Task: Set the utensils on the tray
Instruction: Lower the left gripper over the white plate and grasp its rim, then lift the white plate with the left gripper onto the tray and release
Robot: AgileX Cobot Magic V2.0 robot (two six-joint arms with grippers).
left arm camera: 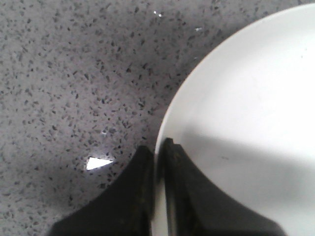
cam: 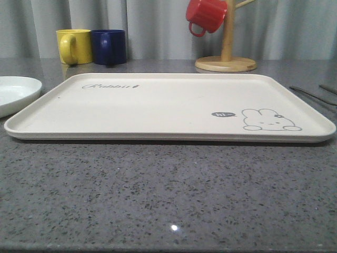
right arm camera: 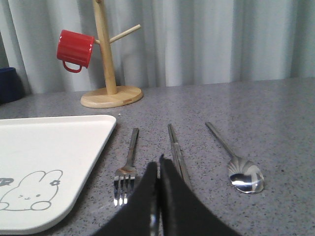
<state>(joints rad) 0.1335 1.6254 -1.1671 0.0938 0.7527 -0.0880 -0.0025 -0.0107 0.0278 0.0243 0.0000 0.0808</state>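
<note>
The cream tray (cam: 158, 108) with its rabbit drawing lies in the middle of the grey table and holds nothing. Right of the tray (right arm camera: 54, 142), three silver utensils lie side by side on the table: a fork (right arm camera: 131, 153) closest to it, then chopsticks (right arm camera: 173, 140), then a spoon (right arm camera: 244, 176). In the front view their handles (cam: 311, 95) show as thin lines at the right edge. My right gripper (right arm camera: 158, 164) is shut and empty, just short of the near ends of the fork and chopsticks. My left gripper (left arm camera: 158, 150) is shut over the rim of a white plate (left arm camera: 256, 98).
The white plate (cam: 16, 92) sits left of the tray. A yellow mug (cam: 73, 46) and a blue mug (cam: 109, 46) stand at the back left. A wooden mug tree (cam: 226, 55) with a red mug (cam: 205, 16) stands at the back right.
</note>
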